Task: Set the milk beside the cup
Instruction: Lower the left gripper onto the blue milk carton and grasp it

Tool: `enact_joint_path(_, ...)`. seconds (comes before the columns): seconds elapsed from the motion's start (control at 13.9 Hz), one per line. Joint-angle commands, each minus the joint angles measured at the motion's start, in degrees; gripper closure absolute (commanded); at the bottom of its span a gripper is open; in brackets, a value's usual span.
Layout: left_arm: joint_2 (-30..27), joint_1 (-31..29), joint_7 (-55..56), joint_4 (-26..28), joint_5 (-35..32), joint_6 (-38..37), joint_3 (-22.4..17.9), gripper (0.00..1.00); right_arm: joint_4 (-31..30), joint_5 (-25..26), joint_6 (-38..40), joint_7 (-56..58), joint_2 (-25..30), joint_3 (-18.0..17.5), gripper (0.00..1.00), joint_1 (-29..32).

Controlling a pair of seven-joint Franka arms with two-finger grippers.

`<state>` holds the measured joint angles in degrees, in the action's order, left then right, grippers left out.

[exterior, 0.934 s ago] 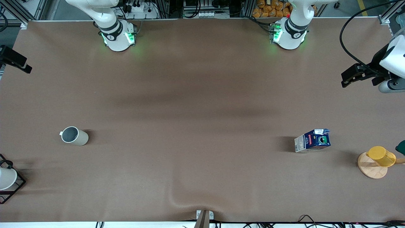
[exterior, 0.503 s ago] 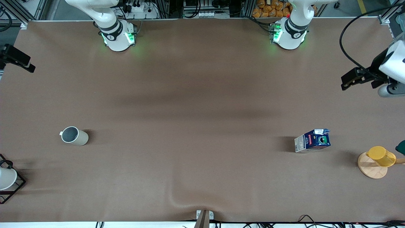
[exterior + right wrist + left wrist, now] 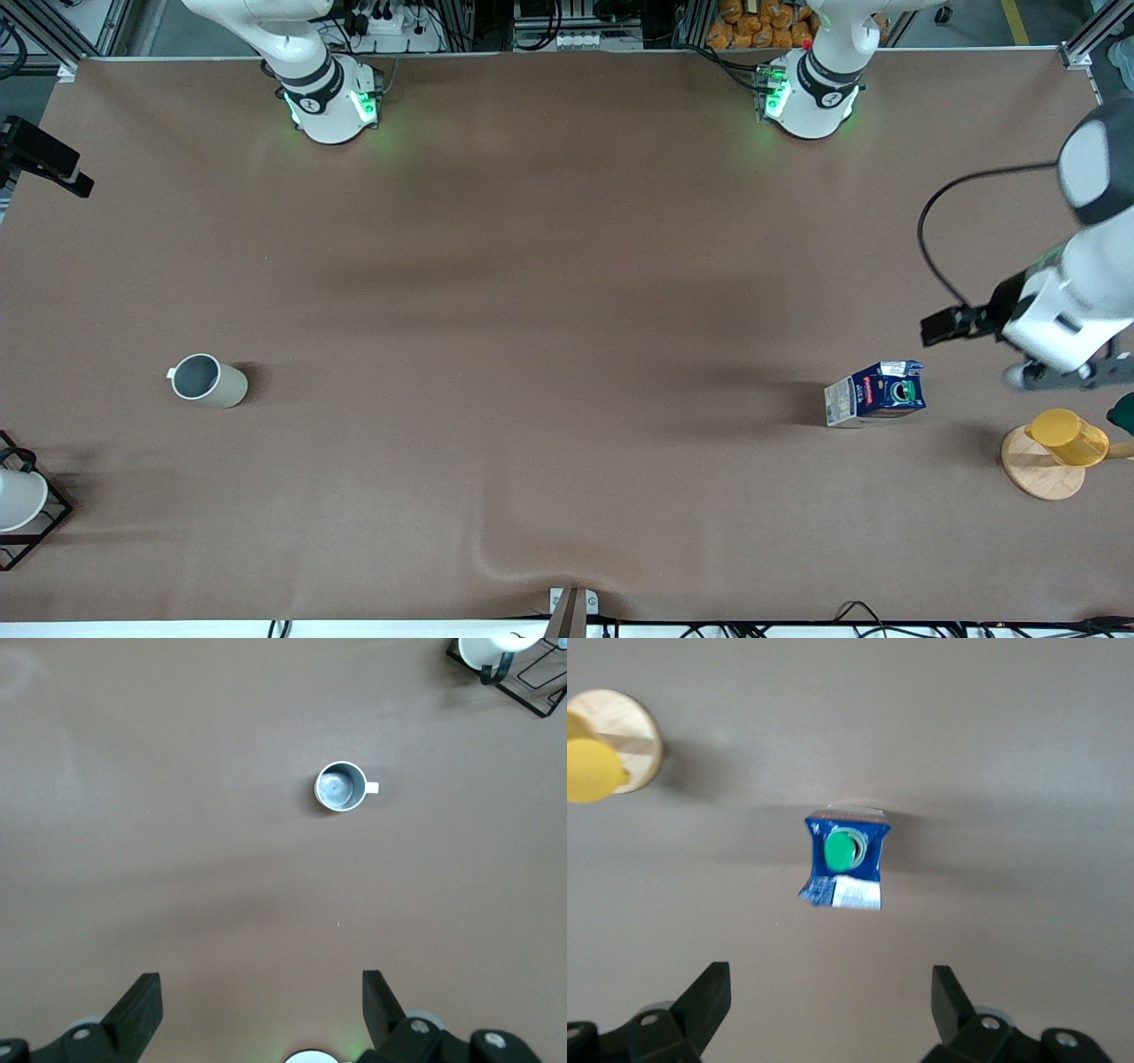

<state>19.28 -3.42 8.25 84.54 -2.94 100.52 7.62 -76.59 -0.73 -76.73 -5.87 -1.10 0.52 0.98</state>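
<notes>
**Milk and cup well apart; both grippers empty**

The milk (image 3: 875, 393) stands upright on the table (image 3: 549, 292) toward the left arm's end, near the yellow cup (image 3: 1067, 437) on its wooden mug stand. The cup (image 3: 207, 381) stands toward the right arm's end. The left gripper (image 3: 831, 1005) hangs over the table beside the milk, its 2 fingers spread apart. The right gripper (image 3: 261, 1010) waits high, fingers likewise apart, holding nothing.

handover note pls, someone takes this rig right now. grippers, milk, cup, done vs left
Left gripper: open, empty, in the air near the milk at the left arm's end of the table.
Right gripper: open, empty, waiting high over the table.
Milk: upright on the table, untouched.
Cup: upright toward the right arm's end, well apart from the milk.
Done: nothing.
Left: grasp milk, carry it across, set it beside the cup.
</notes>
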Motion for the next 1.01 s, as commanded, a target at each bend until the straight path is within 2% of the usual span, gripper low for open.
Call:
enact_joint_path(0.0,3.3,-0.2,-1.0,-1.2,-0.3,2.3,0.3,0.0,-7.0,-0.2,-7.4,-0.4,1.0,0.2,0.0,-1.2)
enact_joint_path(0.14,4.8,0.2,-1.0,-1.0,-0.6,4.2,0.3,0.0,-10.2,-0.2,-13.6,0.0,-0.6,0.2,0.0,-0.8)
enact_joint_path(0.36,6.6,0.3,-0.9,-1.0,-3.0,6.0,0.4,0.0,-11.2,-0.2,-19.6,2.0,-6.6,0.3,0.0,-0.8)
enact_joint_path(0.57,9.1,0.2,-1.0,-1.0,-3.1,7.8,0.5,0.0,-13.6,-0.3,-27.4,8.8,-12.4,0.3,0.0,0.2)
enact_joint_path(0.79,10.9,0.0,-1.0,-0.9,-3.1,8.8,0.5,0.0,-22.7,-0.2,-38.4,8.9,-14.5,0.4,0.0,2.6)
enact_joint_path(0.93,11.1,-0.1,-1.0,-0.3,-3.1,8.9,0.5,0.0,-26.0,-0.2,-43.2,8.4,-16.5,0.4,0.0,3.2)
